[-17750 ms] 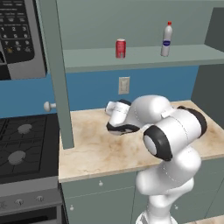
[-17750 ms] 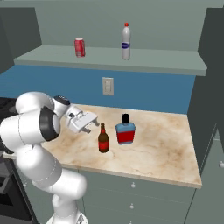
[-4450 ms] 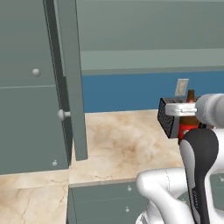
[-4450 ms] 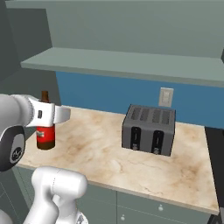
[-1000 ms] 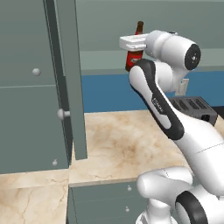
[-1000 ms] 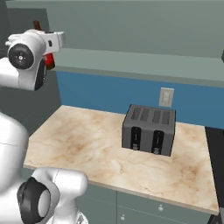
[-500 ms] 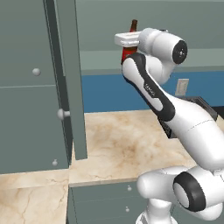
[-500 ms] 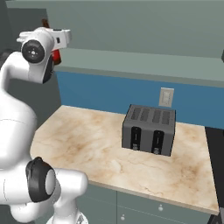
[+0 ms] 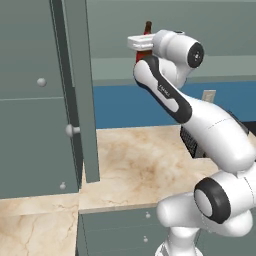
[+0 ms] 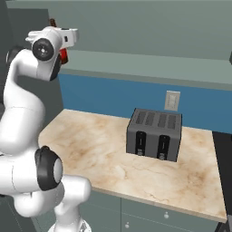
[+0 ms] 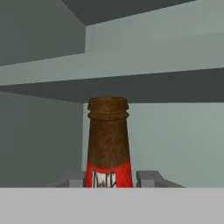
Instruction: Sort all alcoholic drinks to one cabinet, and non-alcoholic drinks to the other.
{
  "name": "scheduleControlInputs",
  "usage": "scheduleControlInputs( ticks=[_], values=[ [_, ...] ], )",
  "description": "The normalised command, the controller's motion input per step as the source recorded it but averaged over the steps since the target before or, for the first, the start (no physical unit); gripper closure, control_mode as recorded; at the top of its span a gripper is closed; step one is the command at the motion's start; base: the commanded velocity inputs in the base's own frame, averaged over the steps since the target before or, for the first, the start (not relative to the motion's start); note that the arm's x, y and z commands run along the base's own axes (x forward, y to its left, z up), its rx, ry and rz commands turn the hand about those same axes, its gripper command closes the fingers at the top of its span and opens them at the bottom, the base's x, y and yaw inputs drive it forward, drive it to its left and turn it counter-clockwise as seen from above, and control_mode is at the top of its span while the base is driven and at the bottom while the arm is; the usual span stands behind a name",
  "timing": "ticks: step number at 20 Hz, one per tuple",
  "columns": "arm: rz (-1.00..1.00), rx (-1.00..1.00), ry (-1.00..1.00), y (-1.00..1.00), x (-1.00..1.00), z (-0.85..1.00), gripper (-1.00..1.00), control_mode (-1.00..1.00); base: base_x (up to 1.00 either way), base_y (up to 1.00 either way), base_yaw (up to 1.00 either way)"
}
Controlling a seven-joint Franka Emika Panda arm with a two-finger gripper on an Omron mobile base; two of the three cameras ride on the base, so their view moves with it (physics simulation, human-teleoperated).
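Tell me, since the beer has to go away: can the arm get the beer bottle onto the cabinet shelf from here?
Probably yes. The claw is shut on the beer bottle, held upright at the level of the cabinet shelf. The cabinet door stands open, and the space ahead looks free.

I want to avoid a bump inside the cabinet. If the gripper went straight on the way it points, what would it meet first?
Most likely the cabinet's back wall, beyond the beer bottle that the gripper holds. The hand view shows nothing in between, though depth is hard to judge.
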Motion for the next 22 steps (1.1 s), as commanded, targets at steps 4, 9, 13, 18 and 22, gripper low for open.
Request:
scheduleControlInputs(
  ticks=[4, 9, 13, 18, 22],
  values=[
    [-0.03, -0.03, 0.0, 0.01, 0.29, -0.03, 1.0, -1.0, 0.0, 0.0, 0.0],
    [-0.05, -0.04, 0.0, 0.02, 0.28, -0.05, 1.0, -1.0, 0.0, 0.0, 0.0],
    [-0.04, -0.03, 0.0, 0.0, 0.29, -0.06, 1.0, -1.0, 0.0, 0.0, 0.0],
    [-0.03, -0.01, 0.04, 0.0, 0.3, -0.08, 1.0, -1.0, 0.0, 0.0, 0.0],
    [-0.03, 0.0, 0.13, 0.0, 0.27, -0.11, 1.0, -1.0, 0.0, 0.0, 0.0]
  ],
)
